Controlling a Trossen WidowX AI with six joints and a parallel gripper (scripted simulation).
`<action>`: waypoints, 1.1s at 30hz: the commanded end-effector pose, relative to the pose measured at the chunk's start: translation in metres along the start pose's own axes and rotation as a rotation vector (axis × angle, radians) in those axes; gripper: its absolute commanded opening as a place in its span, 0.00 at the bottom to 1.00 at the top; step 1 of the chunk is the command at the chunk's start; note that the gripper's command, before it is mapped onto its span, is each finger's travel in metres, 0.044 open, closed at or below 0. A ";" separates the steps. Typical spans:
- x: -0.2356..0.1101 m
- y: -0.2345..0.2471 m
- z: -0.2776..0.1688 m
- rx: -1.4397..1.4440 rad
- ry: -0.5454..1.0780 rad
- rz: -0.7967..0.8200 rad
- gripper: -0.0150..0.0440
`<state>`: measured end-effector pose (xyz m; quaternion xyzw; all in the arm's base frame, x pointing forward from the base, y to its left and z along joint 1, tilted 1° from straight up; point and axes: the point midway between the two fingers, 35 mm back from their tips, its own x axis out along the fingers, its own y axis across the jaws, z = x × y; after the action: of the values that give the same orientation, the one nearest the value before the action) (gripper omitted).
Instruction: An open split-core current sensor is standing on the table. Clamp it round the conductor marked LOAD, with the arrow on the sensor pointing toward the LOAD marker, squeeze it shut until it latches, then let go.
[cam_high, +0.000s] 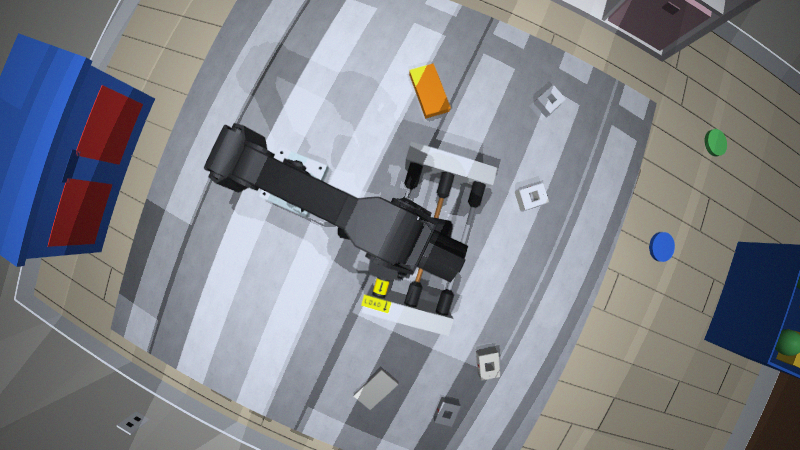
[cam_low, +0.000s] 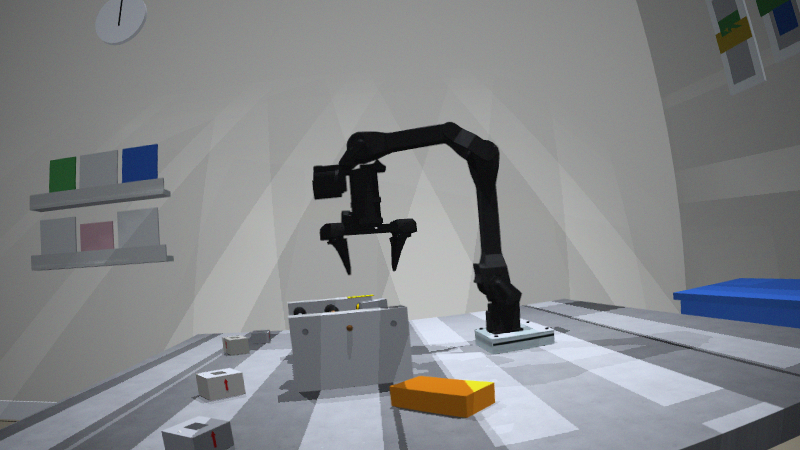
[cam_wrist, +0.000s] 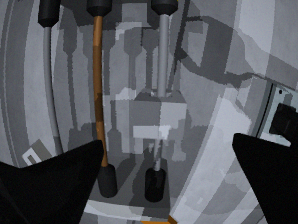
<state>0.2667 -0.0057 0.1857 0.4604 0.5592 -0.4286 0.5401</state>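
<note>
My gripper (cam_low: 370, 254) (cam_wrist: 169, 144) is open and empty. It hangs well above the conductor fixture (cam_low: 346, 347). The wrist view looks straight down on three conductors. The right one is the grey LOAD conductor (cam_wrist: 162, 50), which ends in a yellow cap with an arrow (cam_high: 381, 287). The yellow LOAD label (cam_high: 375, 303) lies beside that cap. A light grey split-core sensor (cam_wrist: 157, 106) sits round the LOAD conductor, below and between my fingers. I cannot tell its arrow or its latch. In the overhead view my arm hides the sensor.
A copper conductor (cam_wrist: 97, 83) (cam_high: 439, 207) and another grey one (cam_wrist: 49, 76) run beside the LOAD conductor. An orange block (cam_high: 429, 90) (cam_low: 441, 395) lies on the table. Several small white sensor-like blocks (cam_high: 531, 194) (cam_high: 488, 362) (cam_low: 220, 383) and a grey plate (cam_high: 376, 388) lie around the fixture.
</note>
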 end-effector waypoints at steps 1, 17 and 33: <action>0.003 -0.016 0.015 -0.190 0.072 0.040 1.00; 0.010 -0.073 0.052 -1.011 0.078 0.482 1.00; 0.009 -0.099 0.064 -1.489 -0.283 0.706 1.00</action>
<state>0.2069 -0.0712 0.1726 0.2651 0.5998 0.0518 0.7531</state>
